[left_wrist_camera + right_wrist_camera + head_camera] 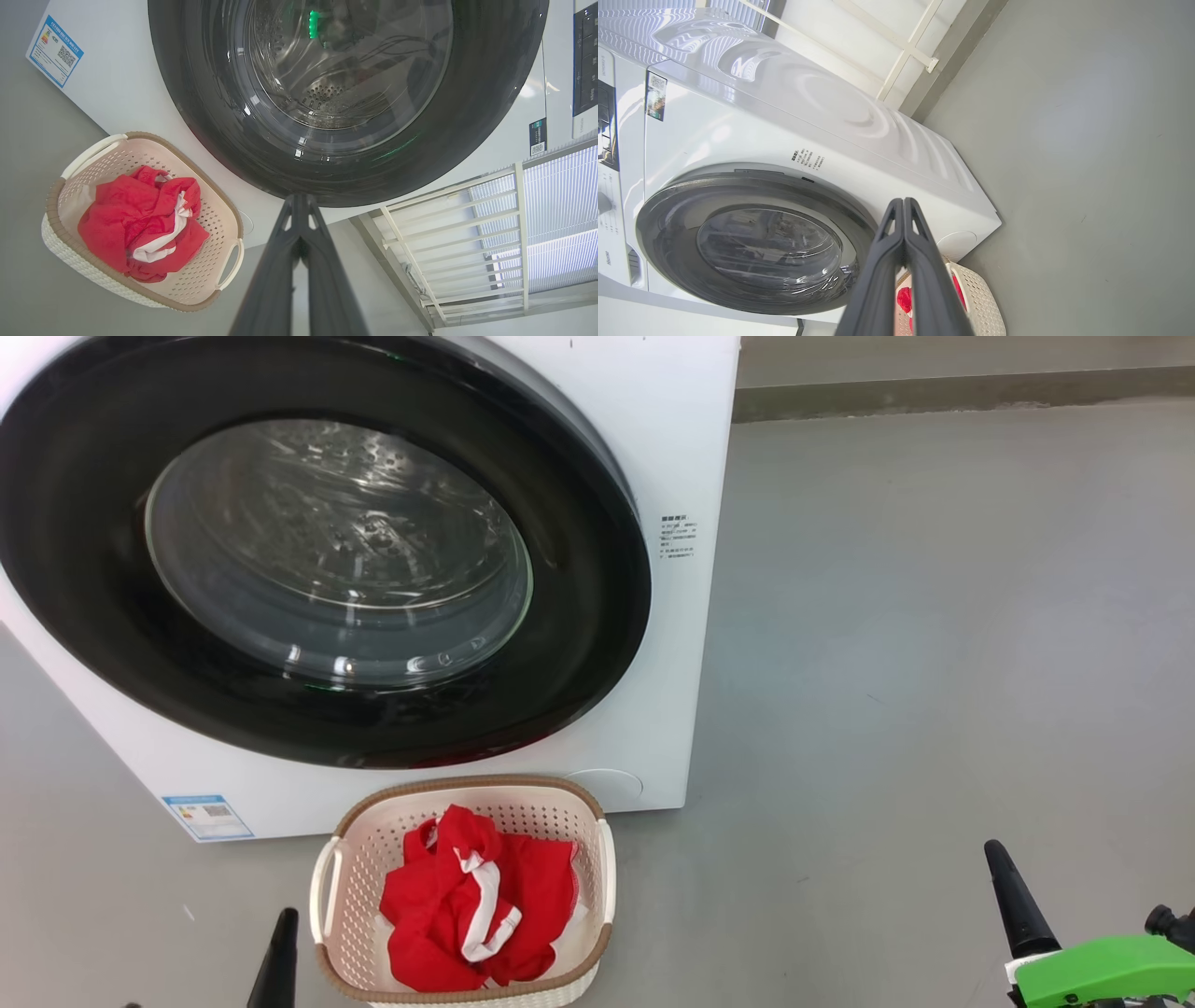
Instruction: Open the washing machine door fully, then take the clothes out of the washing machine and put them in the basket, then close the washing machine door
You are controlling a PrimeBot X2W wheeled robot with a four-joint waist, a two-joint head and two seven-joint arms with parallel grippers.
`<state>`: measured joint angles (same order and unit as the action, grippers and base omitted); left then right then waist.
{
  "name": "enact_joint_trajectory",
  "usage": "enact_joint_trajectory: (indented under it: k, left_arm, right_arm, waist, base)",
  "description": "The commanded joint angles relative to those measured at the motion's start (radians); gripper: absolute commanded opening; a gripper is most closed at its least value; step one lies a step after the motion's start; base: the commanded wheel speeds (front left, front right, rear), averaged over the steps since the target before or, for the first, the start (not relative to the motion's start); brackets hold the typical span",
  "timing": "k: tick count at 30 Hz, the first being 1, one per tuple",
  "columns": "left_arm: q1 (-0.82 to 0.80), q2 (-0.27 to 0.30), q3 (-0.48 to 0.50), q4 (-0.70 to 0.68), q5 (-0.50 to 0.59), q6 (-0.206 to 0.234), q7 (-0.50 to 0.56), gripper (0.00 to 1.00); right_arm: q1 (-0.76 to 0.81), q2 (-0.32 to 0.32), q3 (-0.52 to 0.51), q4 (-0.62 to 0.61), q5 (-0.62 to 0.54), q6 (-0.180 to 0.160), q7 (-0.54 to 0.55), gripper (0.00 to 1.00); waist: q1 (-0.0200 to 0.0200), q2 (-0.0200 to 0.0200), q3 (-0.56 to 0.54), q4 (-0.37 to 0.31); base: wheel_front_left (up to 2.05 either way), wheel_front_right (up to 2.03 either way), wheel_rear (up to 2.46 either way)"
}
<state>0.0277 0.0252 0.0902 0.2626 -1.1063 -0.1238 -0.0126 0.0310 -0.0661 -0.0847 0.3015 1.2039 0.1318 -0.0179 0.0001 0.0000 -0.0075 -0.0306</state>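
Floor: smooth grey floor (934, 616) with a darker skirting band (934, 392) along the wall at 1 o'clock in the head view.
Room: in the left wrist view, a white barred frame (467, 219) over ribbed pale panels stands beside the machine.
Machine: the washing machine (653, 448) fills the head view from 9 to 12 o'clock, with a blue label (206, 816) low on its front.
Door: the washing machine door (579, 616) lies flat against the front, and the steel drum shows through its glass.
Left gripper (299, 198): fingers pressed together with nothing between them, touching nothing, tips aimed at the door's black rim.
Right gripper (903, 201): fingers pressed together and empty, raised over bare floor, with a green part (1102, 971) on the arm behind it.
Basket: the basket (467, 784) stands on the floor at 6 o'clock in the head view, just before the machine.
Clothes: the clothes (467, 905) lie bunched inside the basket, red with a white band on top.
Relative to the grippers: the basket sits near the left finger at its 3 o'clock, and well apart from the right gripper at its 9 o'clock.
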Motion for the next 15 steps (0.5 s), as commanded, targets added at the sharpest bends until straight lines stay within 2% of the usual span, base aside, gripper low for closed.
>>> enact_joint_trajectory:
  k: [1, 15]
  left_arm:
    - [-0.051, 0.019, 0.017, -0.021, -0.037, -0.005, 0.008, 0.0]
    - [-0.08, 0.021, 0.02, -0.02, -0.195, -0.005, 0.048, 0.0]
  right_arm:
    - [-0.05, -0.01, 0.007, -0.03, 0.031, 0.0, 0.008, 0.0]
    - [-0.08, -0.002, -0.005, -0.039, 0.159, 0.0, 0.049, 0.0]
  waist:
    - [-0.0001, 0.0, 0.0, 0.001]
    - [-0.0001, 0.0, 0.004, 0.011]
  base:
    - [0.0, 0.0, 0.0]
    - [0.0, 0.0, 0.0]
